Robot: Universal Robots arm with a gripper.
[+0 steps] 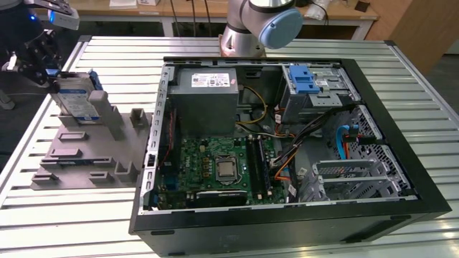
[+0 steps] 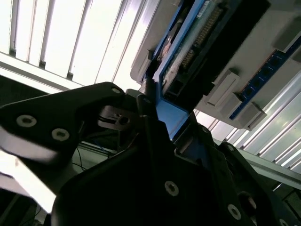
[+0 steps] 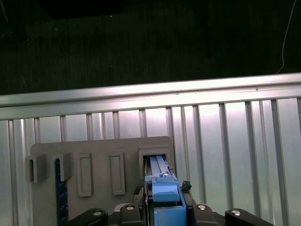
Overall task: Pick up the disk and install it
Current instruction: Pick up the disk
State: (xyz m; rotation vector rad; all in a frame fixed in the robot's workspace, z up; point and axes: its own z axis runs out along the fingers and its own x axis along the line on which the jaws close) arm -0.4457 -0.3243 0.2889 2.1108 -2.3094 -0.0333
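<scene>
At the grey holder [image 1: 79,161]: gripper [image 1: 49,72] part open around the disk's blue bracket [image 3: 165,190].
Narrow edge grip might slip, leaving the disk cocked and jammed against the holder.

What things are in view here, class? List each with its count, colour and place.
disk: one, silver-grey with blue bracket, upright in the holder
holder: one, grey, on the table at the exterior view's left
case: one, black, open, mid-table
power supply: one, grey, inside the case
motherboard: one, green, inside the case
latch: one, blue, on a grey cage inside the case
table: one, silver slats, under everything
arm: one, grey with blue cap, beyond the case
end effector: one, black, part open around the disk's bracket
</scene>
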